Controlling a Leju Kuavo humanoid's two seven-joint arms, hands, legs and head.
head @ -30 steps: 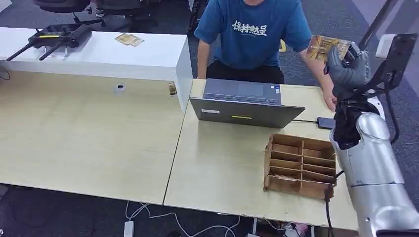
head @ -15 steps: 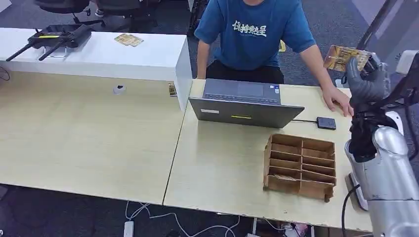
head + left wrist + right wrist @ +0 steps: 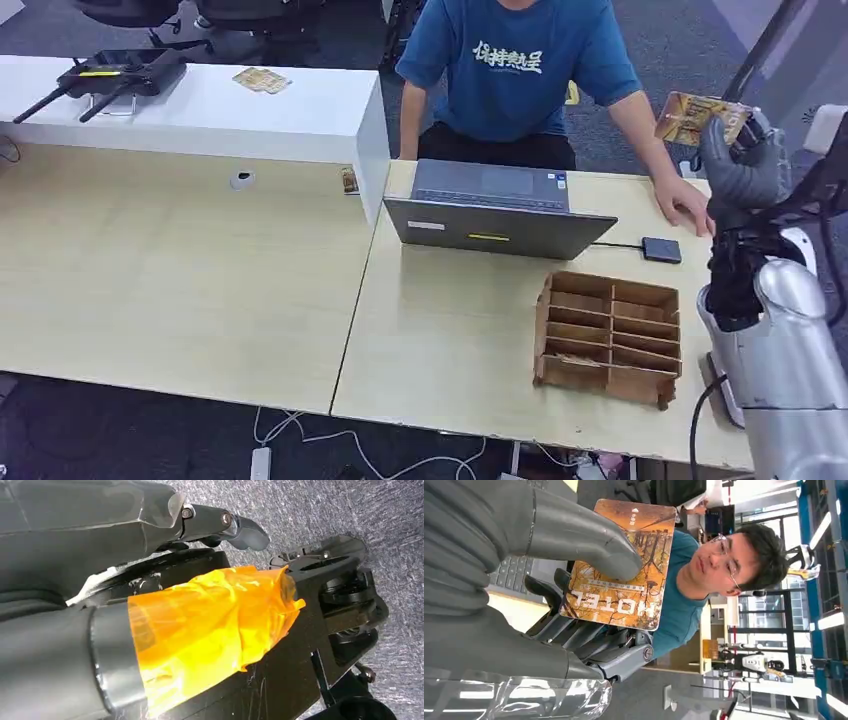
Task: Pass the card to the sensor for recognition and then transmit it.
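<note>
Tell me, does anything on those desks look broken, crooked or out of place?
The brown cardboard divider tray looks worn: its near edge is ragged and it sits slightly askew to the desk edge. A small orange-brown card lies wedged in the gap beside the white raised counter. Otherwise things look orderly; the right hand holds the orange hotel card upright.

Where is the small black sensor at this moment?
In the head view the small black sensor lies flat on the table, on the robot's right side, between the laptop and the person's hand, just behind the wooden organizer.
</note>
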